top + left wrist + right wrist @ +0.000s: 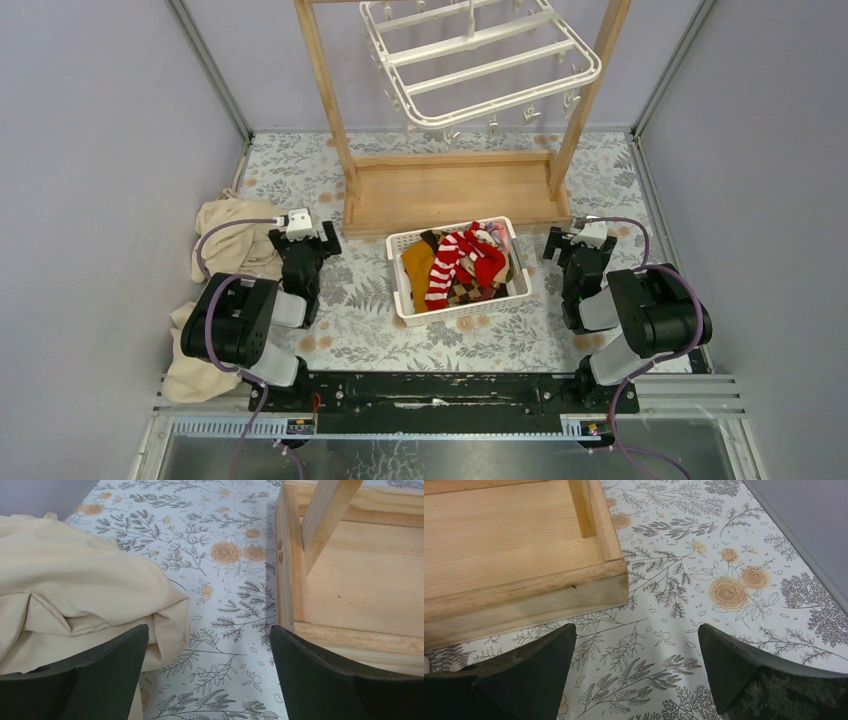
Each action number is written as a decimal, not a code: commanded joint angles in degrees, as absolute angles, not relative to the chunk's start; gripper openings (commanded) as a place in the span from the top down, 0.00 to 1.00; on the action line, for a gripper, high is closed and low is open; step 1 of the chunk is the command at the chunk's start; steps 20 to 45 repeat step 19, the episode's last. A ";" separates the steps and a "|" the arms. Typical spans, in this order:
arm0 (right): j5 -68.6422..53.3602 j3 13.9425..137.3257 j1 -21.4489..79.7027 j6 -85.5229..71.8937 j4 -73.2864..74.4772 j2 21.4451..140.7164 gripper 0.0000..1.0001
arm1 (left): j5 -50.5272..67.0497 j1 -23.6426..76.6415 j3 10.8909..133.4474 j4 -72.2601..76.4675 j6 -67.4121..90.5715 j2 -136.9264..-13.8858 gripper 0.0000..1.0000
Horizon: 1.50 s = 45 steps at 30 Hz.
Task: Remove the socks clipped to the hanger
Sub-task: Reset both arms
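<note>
Heaped in the white perforated basket [468,312] at the middle of the overhead view lie the socks [462,265]: a mustard one [417,262] at the basket's left, a red-and-white striped one [442,270] running down the centre, plain red [487,255] toward the right, and a brown argyle patch [465,292] near the lower rim. The hanger [490,66], a white grid frame, hangs tilted at the top centre of the frame on the wooden rack [450,190], well apart from the socks, with small clips dangling along its lower edge. The basket sits on the floral-covered desk [340,170] just below the rack's flat wooden base. The left arm [245,320] is folded low at the lower left and the right arm [650,315] at the lower right, one on either side of the basket. The left jaws stand wide apart and hold nothing; in the left wrist view the dark fingers [115,665] frame bare floral covering, with a crumpled beige cloth [75,590] at the left and the rack's base at the right. The right jaws are likewise spread wide and empty, with their fingers [534,665] low over the floral surface and a corner of the rack's base filling the upper left of that view.
</note>
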State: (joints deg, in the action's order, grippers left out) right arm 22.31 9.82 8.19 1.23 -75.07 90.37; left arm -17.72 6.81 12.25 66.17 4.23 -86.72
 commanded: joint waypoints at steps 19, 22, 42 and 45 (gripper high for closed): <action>21.53 12.90 7.75 1.23 -72.51 89.20 0.01 | -17.69 5.69 13.01 70.84 4.92 -87.06 0.02; 21.53 12.90 7.75 1.23 -72.51 89.20 0.01 | -17.69 5.69 13.01 70.84 4.92 -87.06 0.02; 21.53 12.90 7.75 1.23 -72.51 89.20 0.01 | -17.69 5.69 13.01 70.84 4.92 -87.06 0.02; 21.53 12.90 7.75 1.23 -72.51 89.20 0.01 | -17.69 5.69 13.01 70.84 4.92 -87.06 0.02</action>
